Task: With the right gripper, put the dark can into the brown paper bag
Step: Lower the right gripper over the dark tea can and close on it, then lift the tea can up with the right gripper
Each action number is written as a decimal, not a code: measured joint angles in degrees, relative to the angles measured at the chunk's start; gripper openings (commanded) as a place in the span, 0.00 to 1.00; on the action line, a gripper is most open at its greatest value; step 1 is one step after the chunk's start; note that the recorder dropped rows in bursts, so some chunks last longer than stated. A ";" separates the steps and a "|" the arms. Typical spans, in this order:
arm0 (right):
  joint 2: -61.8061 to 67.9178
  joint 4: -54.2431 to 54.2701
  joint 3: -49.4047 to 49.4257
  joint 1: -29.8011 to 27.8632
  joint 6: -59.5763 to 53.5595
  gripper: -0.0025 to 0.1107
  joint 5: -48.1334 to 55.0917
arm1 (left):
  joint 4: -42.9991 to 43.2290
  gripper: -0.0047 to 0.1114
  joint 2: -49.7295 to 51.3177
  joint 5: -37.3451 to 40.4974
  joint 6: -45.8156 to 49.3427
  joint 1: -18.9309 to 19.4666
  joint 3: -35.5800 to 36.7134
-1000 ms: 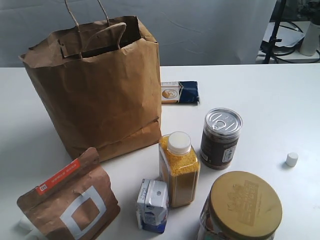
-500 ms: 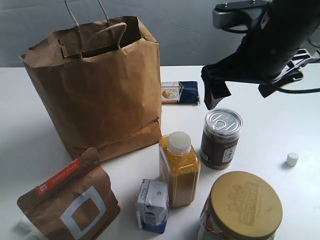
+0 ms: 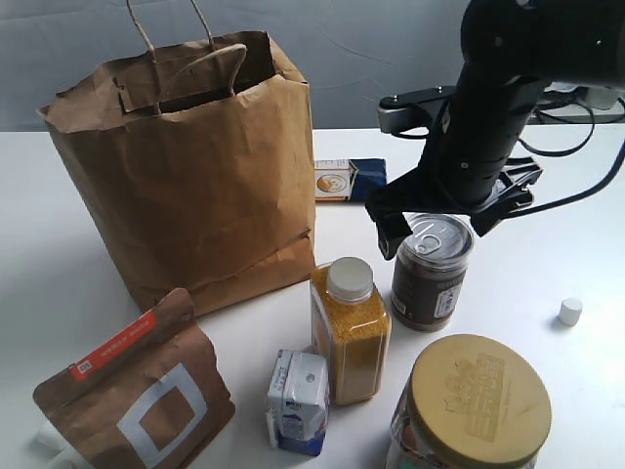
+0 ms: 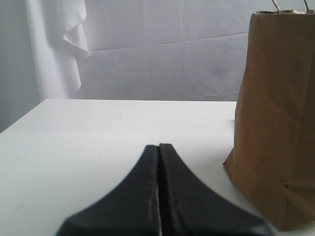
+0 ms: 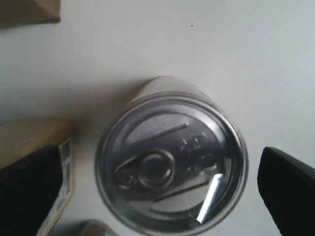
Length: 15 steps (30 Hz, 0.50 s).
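The dark can (image 3: pixel 430 285) stands upright on the white table, its silver pull-tab top (image 5: pixel 170 157) filling the right wrist view. My right gripper (image 3: pixel 436 231) hovers just over the can's top, open, one black finger (image 5: pixel 288 189) on each side of the lid and apart from it. The brown paper bag (image 3: pixel 186 166) stands open at the back left, its handles up; its side also shows in the left wrist view (image 4: pixel 278 123). My left gripper (image 4: pixel 159 148) is shut and empty, well above the table beside the bag.
A yellow-grain bottle (image 3: pixel 350 332) stands close to the can's left. Nearer the front are a gold-lidded jar (image 3: pixel 479 401), a small carton (image 3: pixel 298 401) and a brown pouch (image 3: pixel 137 391). A blue packet (image 3: pixel 354 181) lies behind the bag; a white cap (image 3: pixel 570 311) sits at the right.
The right arm came into view from the upper right and moved down and left until its open fingers straddle the can's top. Nothing on the table has moved.
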 measured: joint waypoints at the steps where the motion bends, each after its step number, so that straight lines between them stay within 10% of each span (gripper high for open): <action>1: 0.84 0.00 0.00 -0.28 0.00 0.95 -0.46 | 0.00 0.04 0.00 0.00 0.00 0.00 0.00; 8: 4.76 -0.66 0.00 -1.60 -0.22 0.85 -4.36 | 0.00 0.04 0.00 0.00 0.00 0.00 0.00; 15: 5.95 -0.48 -0.04 -1.72 -0.37 0.24 -5.47 | 0.00 0.04 0.00 0.00 0.00 0.00 0.00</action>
